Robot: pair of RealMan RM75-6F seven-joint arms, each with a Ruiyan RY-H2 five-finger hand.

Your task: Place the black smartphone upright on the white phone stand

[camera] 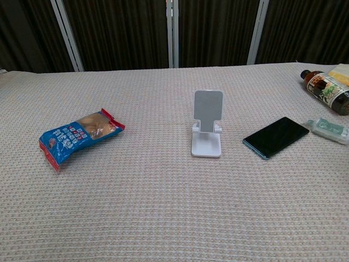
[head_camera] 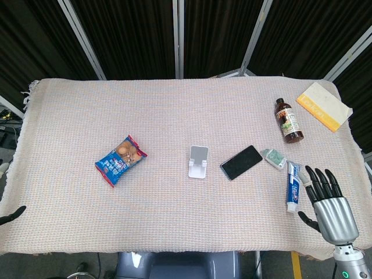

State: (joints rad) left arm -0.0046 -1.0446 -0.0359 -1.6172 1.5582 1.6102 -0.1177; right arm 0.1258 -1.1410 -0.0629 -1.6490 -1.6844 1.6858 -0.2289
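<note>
Two hands frame the counter (head_camera: pixel 174 116): only a dark tip of the left hand (head_camera: pixel 13 214) shows, fingers unreadable. The white phone stand (head_camera: pixel 198 161) sits centre; just right lies the black smartphone (head_camera: pixel 241 162), flat, likely rigid, slick, best pinched by its long edges. The right hand (head_camera: pixel 329 206), fingers spread and empty, appears only in the head view.

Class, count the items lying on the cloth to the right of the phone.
4: small green packet beside the phone, toothpaste tube nearer the right hand, brown bottle farther back, yellow-white box at the far corner.
</note>
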